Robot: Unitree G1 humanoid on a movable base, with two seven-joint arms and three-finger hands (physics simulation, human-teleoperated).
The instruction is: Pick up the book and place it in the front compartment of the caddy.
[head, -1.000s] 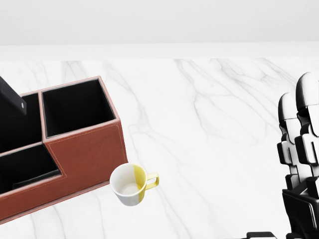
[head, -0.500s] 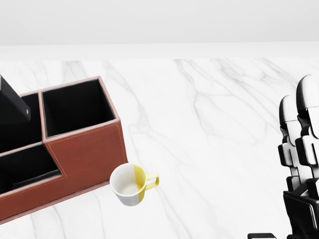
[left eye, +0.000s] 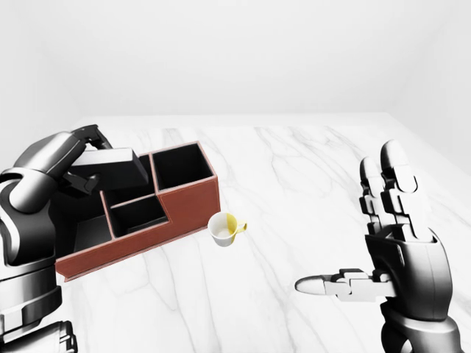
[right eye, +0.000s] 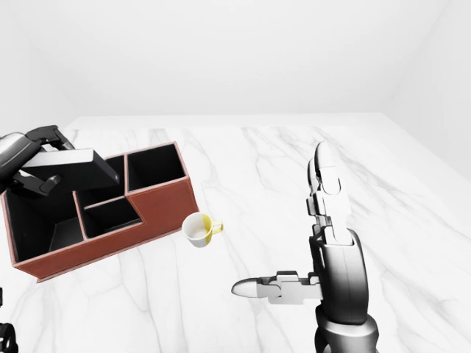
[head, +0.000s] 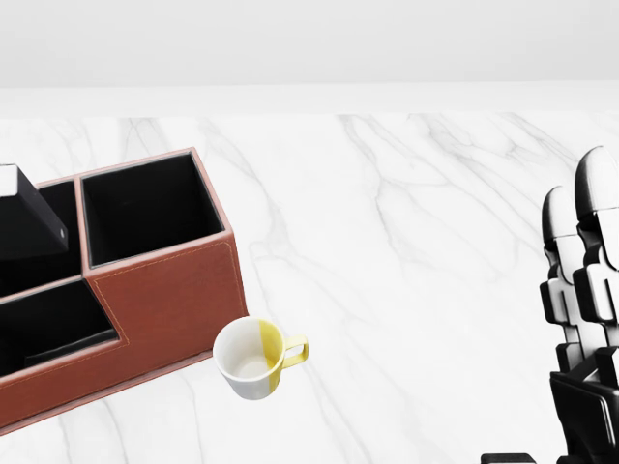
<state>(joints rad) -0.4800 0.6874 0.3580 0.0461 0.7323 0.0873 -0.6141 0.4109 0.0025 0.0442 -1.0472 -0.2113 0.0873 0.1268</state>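
The left hand (right eye: 29, 158) has its fingers closed around the dark book (right eye: 77, 168), which hangs tilted above the brown leather caddy (left eye: 147, 213), over the compartments at the left of the eye views rather than inside any of them. Compared with half a second ago, the book's corner in the head view has dropped lower and tipped flatter, so the book is being lowered and turned toward the caddy; the camera itself has not shifted, since the white-and-yellow mug (head: 255, 359) beside the caddy's tall wall and the marble tabletop (head: 426, 251) sit where they were. Which compartment the book is lined up with is hard to judge from here, possibly the long left one. The right hand (left eye: 394, 243) is spread open and empty, well apart from everything.
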